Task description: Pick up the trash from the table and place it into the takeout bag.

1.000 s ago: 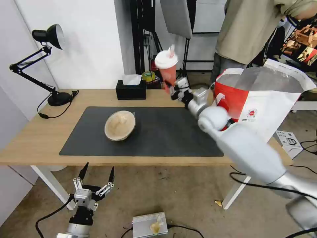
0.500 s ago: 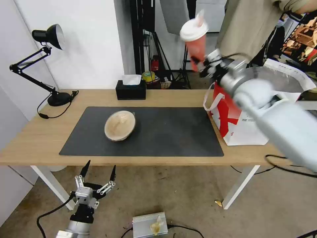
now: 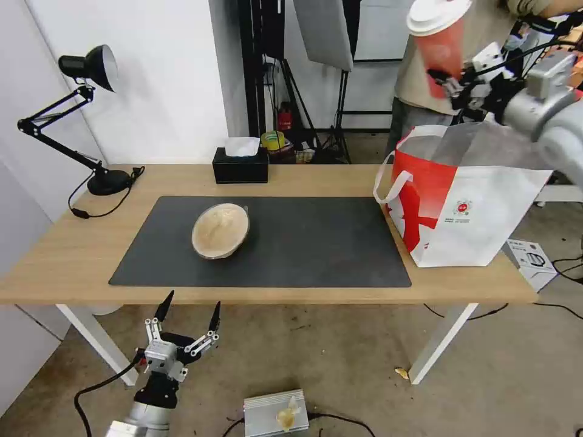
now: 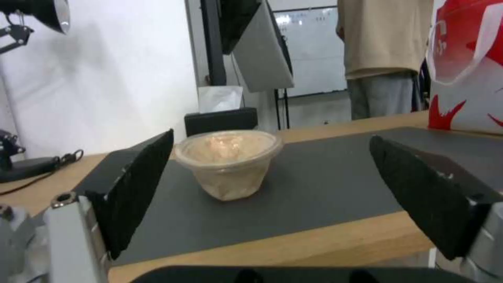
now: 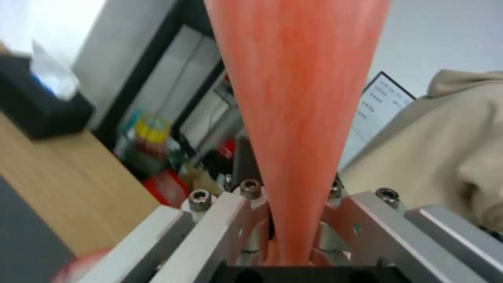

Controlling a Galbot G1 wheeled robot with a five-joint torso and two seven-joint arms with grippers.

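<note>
Trash-clearing scene, largest first: long light-wood desk (image 3: 73, 267) with dark grey mat (image 3: 303, 243). At desk's right end, red-and-white takeout bag (image 3: 480, 212), upright, mouth open, foil lining visible, white strap handle hanging toward the mat. On the mat's left half, tan paper bowl (image 3: 220, 230), alone and well apart from the bag; seen again from the left wrist (image 4: 228, 163), between two black fingers. Above the bag's mouth, high in the air, red drink cup (image 3: 438, 42) with white lid, tilted, gripped at its lower end by right pincer (image 3: 452, 91); from the right wrist, red cup body (image 5: 298, 98) clamped tight between metal jaws. Below the desk's front edge, left pincer (image 3: 188, 315), fingers spread wide, holding nothing.
</note>
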